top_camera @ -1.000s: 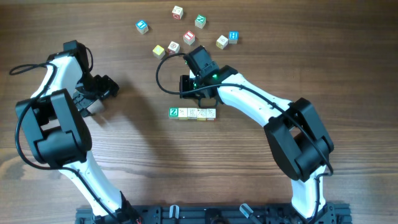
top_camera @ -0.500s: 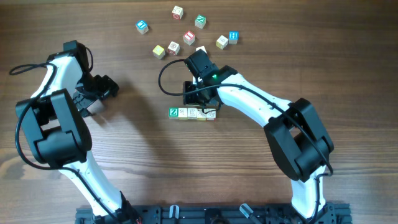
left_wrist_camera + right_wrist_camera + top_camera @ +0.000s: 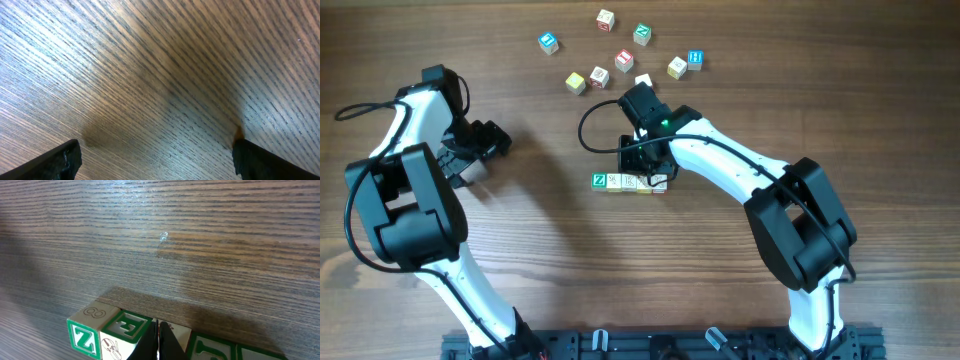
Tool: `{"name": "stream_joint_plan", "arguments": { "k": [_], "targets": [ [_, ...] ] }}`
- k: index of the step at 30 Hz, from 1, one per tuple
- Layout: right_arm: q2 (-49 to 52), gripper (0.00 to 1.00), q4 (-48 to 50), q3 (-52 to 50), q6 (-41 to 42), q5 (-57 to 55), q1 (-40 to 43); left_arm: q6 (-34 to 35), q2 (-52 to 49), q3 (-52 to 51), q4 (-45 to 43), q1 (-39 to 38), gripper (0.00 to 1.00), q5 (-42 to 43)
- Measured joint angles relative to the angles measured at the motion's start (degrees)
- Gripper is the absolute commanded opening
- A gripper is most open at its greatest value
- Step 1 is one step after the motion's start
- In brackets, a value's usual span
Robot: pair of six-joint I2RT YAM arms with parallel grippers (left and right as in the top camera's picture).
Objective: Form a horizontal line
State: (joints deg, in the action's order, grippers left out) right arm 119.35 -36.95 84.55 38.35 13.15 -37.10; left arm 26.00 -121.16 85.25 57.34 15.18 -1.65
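Observation:
The horizontal line (image 3: pixel 630 182) is a short straight row of small cubes at mid-table, with the green-faced Z cube (image 3: pixel 599 180) at its left end. In the right wrist view the Z cube (image 3: pixel 84 336) is followed by a green-lettered cube (image 3: pixel 127 328) and more cubes running right (image 3: pixel 212 348). My right gripper (image 3: pixel 642 166) is shut and empty. Its closed tips (image 3: pixel 158 341) rest at the row's back edge, over the third cube. My left gripper (image 3: pixel 492 142) is far left of the row. It is open over bare wood (image 3: pixel 160 165).
Several loose cubes lie at the back: blue (image 3: pixel 549 42), cream (image 3: pixel 606 18), teal (image 3: pixel 642 33), red (image 3: pixel 624 59), blue (image 3: pixel 695 58), cream (image 3: pixel 677 67), yellow (image 3: pixel 575 82) and cream (image 3: pixel 599 75). The right arm's cable (image 3: pixel 588 128) loops left of its wrist.
My right gripper has moved toward the front, from behind the row down onto its back edge. The left arm and the cubes have not moved.

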Motion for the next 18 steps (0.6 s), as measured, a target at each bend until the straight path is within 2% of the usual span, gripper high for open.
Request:
{"name": "stream_joint_plan", "arguments": {
  "k": [18],
  "targets": [
    [0.0, 0.05, -1.18, 0.0, 0.04, 0.92, 0.0, 0.0, 0.0, 0.0, 0.0, 0.0, 1.0, 0.0]
  ]
}}
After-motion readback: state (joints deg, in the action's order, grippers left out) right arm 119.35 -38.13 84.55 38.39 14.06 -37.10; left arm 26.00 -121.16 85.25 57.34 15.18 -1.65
